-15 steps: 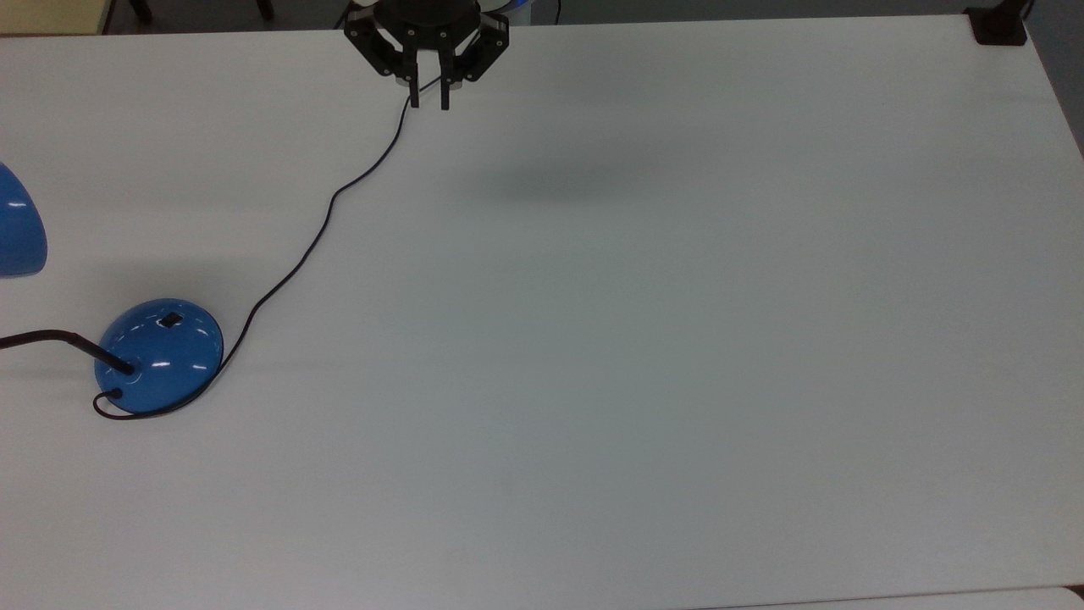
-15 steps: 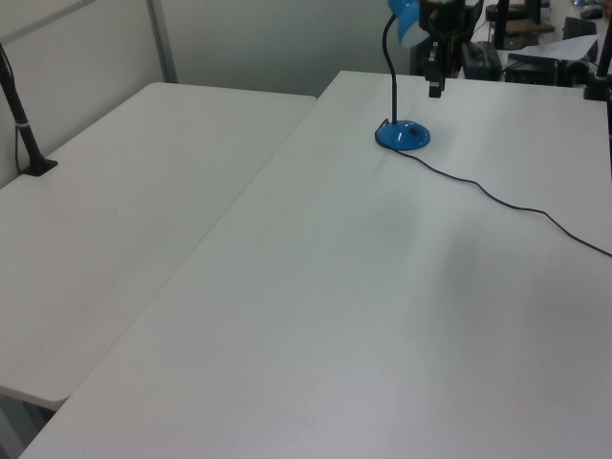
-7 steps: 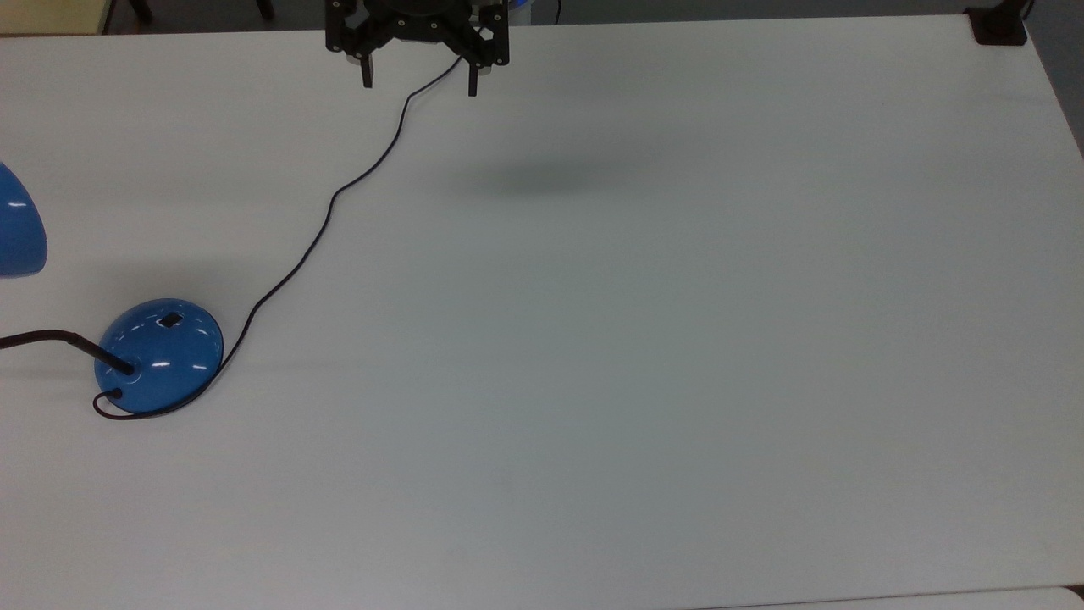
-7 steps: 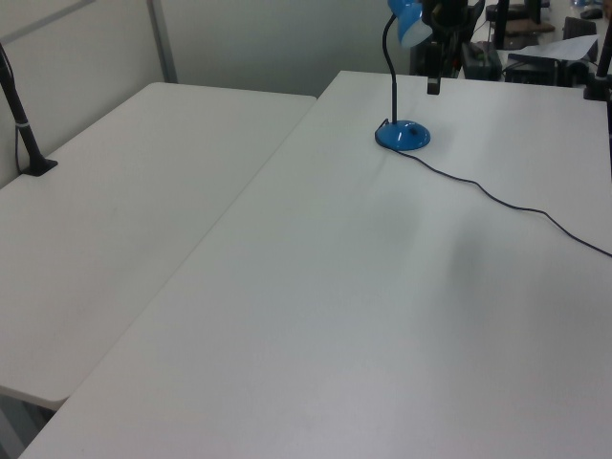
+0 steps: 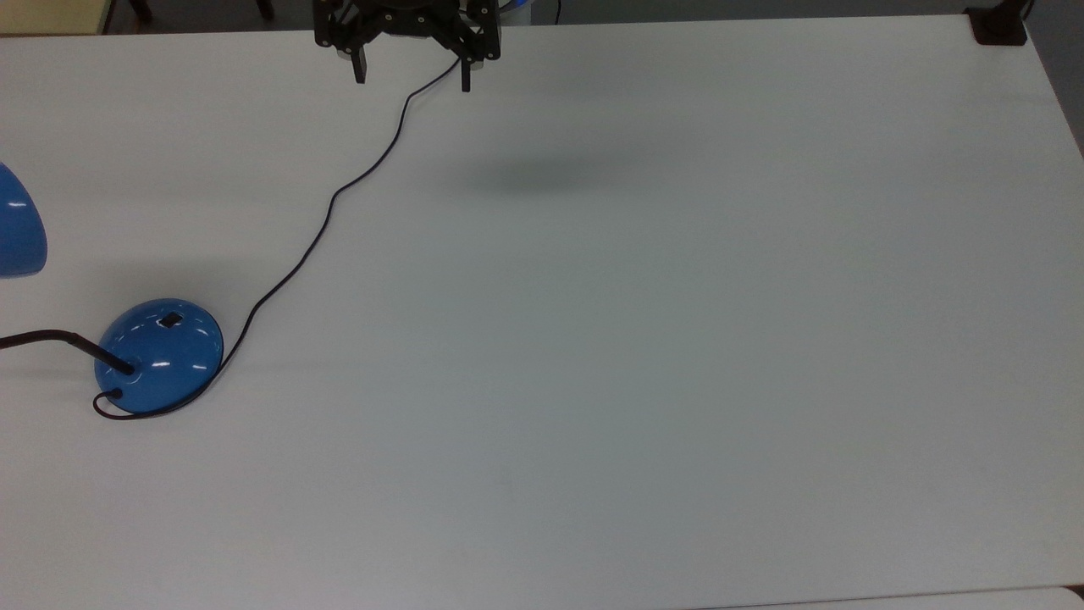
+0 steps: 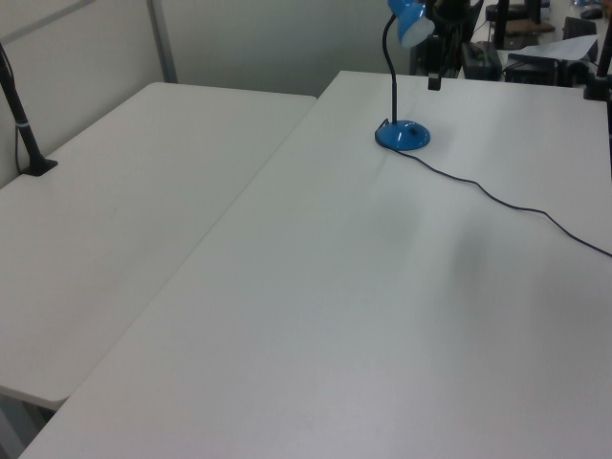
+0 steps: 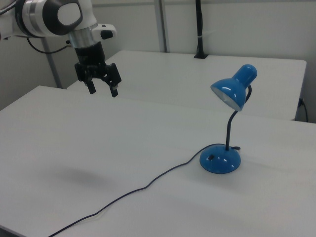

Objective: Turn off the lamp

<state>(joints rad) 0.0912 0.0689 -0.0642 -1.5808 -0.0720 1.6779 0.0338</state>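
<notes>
Top view's left edge is cutting off the glossy blue lamp shade and thin black bent neck. Top edge is cropping the black two-finger gripper body.

surface: white table | on it: blue lamp, black cord

Top view: I look steeply down on the tabletop.
Left view: I look down at a slant, along the tabletop's length, toward the far lamp.
Right view: I look from the opposite side, nearer the lamp.
Shared: lamp, cord, gripper.
</notes>
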